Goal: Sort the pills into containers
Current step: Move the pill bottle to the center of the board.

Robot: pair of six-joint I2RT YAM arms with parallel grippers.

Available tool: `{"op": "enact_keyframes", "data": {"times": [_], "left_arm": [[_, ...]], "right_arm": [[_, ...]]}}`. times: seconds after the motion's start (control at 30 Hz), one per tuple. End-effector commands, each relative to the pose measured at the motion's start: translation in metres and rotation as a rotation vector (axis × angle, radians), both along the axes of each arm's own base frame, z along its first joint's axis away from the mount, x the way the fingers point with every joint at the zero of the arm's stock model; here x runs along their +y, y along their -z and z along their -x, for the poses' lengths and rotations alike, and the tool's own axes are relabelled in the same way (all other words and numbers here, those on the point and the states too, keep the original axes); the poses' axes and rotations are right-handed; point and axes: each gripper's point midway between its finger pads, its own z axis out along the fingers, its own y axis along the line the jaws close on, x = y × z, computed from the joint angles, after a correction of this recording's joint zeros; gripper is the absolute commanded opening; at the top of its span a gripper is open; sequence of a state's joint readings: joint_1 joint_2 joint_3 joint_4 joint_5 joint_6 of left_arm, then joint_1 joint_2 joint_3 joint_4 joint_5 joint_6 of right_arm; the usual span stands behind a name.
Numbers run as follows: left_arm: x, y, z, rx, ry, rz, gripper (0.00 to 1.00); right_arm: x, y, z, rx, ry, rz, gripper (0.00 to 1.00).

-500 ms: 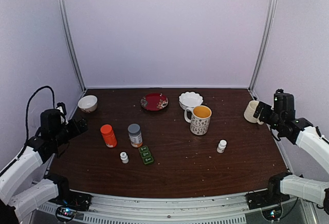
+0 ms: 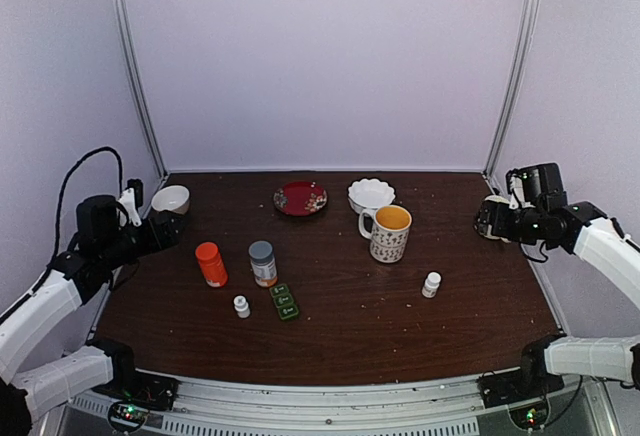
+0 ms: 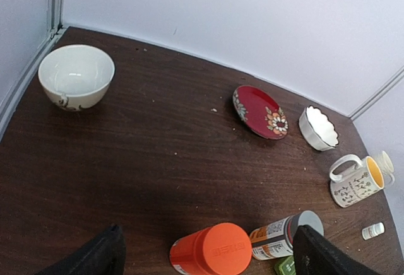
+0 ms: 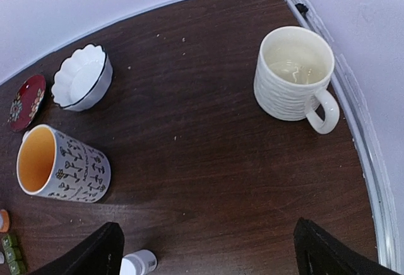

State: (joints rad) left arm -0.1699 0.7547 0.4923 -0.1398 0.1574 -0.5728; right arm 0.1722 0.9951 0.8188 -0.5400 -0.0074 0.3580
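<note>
Dark-green pill box (image 2: 285, 301) lies between, well apart from, the left gripper (image 2: 172, 228) and right gripper (image 2: 486, 222), both spread wide and empty.

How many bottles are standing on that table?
4: orange bottle and grey-capped bottle side by side left of centre, small white bottle before them, second white bottle at right. None apparently hidden.

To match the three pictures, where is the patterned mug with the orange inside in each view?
Top external: patterned mug right of centre.
Left wrist: far right, lower half.
Right wrist: left edge, lower half.
Shared landmark: scalloped white bowl near it.
</note>
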Motion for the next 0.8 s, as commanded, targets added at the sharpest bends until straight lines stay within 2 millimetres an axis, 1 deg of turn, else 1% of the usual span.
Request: {"op": "enact_keyframes", "data": {"times": [0.0,0.03,0.17,0.2,0.27,0.3,0.37,0.47,0.6,0.67,0.77], "left_arm": [[-0.020,-0.033,-0.005,-0.081,0.092,-0.044,0.95],[-0.024,-0.035,-0.005,-0.077,0.093,-0.077,0.95],[-0.053,-0.041,-0.007,-0.049,0.130,-0.250,0.98],[-0.065,-0.040,-0.005,-0.030,0.159,-0.295,0.97],[-0.078,-0.040,-0.007,-0.005,0.175,-0.358,0.97],[-0.082,-0.036,-0.008,0.019,0.181,-0.387,0.98],[-0.093,-0.032,-0.011,0.044,0.202,-0.405,0.98],[-0.109,-0.022,-0.015,0.054,0.241,-0.366,0.98],[-0.126,-0.008,-0.019,0.079,0.283,-0.344,0.98],[-0.135,-0.003,-0.020,0.088,0.310,-0.362,0.98],[-0.150,0.009,-0.019,0.098,0.363,-0.407,0.98]], "right_arm": [[0.030,0.000,0.013,0.044,-0.136,-0.024,0.98],[0.036,0.001,0.015,0.056,-0.154,-0.022,0.98],[0.057,0.019,0.028,0.123,-0.221,0.005,0.99],[0.062,0.024,0.031,0.139,-0.235,0.010,0.99],[0.070,0.034,0.038,0.167,-0.255,0.015,0.99],[0.074,0.039,0.041,0.181,-0.267,0.015,0.99],[0.086,0.048,0.047,0.203,-0.295,0.007,0.98],[0.105,0.062,0.054,0.225,-0.338,0.006,0.97],[0.117,0.079,0.060,0.277,-0.363,0.024,0.94],[0.121,0.086,0.061,0.297,-0.372,0.035,0.90],[0.122,0.095,0.059,0.329,-0.383,0.076,0.78]]}}
